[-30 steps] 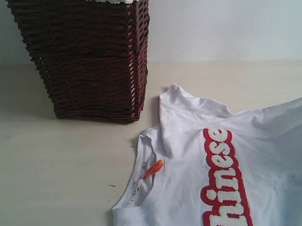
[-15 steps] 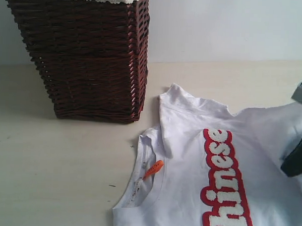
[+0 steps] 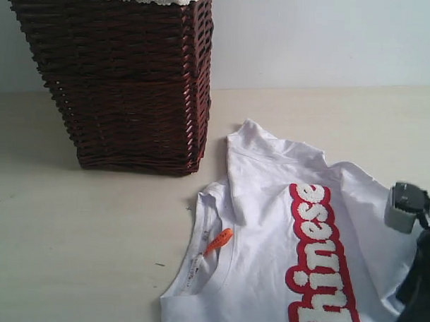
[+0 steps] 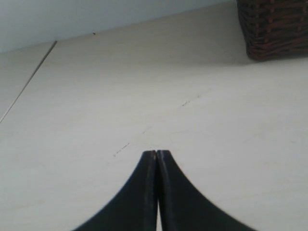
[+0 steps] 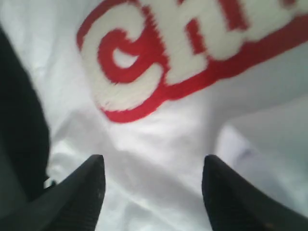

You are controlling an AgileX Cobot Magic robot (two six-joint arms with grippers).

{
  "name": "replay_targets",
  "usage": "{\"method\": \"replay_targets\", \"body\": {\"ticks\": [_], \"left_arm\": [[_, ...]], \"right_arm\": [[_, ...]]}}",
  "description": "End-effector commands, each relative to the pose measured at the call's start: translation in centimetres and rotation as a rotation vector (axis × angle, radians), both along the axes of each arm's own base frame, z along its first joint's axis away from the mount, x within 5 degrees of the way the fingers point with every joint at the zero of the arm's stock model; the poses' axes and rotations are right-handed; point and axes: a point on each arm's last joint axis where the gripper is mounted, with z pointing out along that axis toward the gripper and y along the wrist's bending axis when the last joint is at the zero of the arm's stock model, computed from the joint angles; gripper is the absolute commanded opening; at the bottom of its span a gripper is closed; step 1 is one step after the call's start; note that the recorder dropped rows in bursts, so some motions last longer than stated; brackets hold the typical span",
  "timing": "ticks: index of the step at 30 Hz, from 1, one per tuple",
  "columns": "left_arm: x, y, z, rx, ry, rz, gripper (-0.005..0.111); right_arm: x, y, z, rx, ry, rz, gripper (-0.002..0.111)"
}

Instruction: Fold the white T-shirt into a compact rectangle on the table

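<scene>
Beneath the right tool (image 5: 153, 162), white T-shirt (image 5: 183, 126).

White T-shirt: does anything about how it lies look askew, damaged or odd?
No damage shows. The white T-shirt lies rumpled on the table: the sleeve nearest the wicker basket is creased and partly folded over, and the orange neck tag sticks out at the collar.

Black end effectors

The left end effector (image 4: 157, 153) has smooth black tapering fingers (image 4: 142, 195); the right end effector (image 5: 151, 192) has ribbed black ones, plus a grey boxy housing (image 3: 408, 206) at four o'clock, exterior view.
</scene>
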Motion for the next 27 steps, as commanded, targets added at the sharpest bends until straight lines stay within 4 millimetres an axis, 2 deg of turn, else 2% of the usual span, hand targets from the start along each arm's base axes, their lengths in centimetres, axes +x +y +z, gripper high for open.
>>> {"method": "replay_targets", "body": {"ticks": [1,4,7,9,12,15,17,24,27], "left_arm": [[0.0,0.0,0.1,-0.014,-0.006,0.004,0.0],[0.0,0.0,0.1,-0.014,-0.006,0.004,0.0],[0.0,0.0,0.1,-0.014,-0.006,0.004,0.0],[0.0,0.0,0.1,-0.014,-0.006,0.004,0.0],[0.0,0.0,0.1,-0.014,-0.006,0.004,0.0],[0.0,0.0,0.1,-0.014,-0.006,0.004,0.0],[0.0,0.0,0.1,-0.014,-0.006,0.004,0.0],[0.0,0.0,0.1,-0.014,-0.006,0.004,0.0],[0.0,0.0,0.1,-0.014,-0.006,0.004,0.0]], "right_arm": [[1.8,-0.5,4.7,-0.085,-0.45,-0.094,0.058],[3.5,-1.6,8.0,-0.19,-0.748,-0.244,0.058],[5.1,-2.5,9.4,-0.244,-0.828,-0.396,0.058],[6.0,-2.7,8.7,-0.268,-0.719,-0.415,0.056],[6.8,-2.7,6.6,-0.293,-0.487,-0.344,0.054],[7.8,-3.2,4.9,-0.307,-0.359,-0.246,0.054],[8.3,-3.6,4.4,-0.315,-0.346,-0.174,0.054],[8.6,-4.6,4.7,-0.415,-0.381,-0.029,0.054],[8.7,-4.6,5.8,-0.41,-0.465,0.017,0.054]]}}
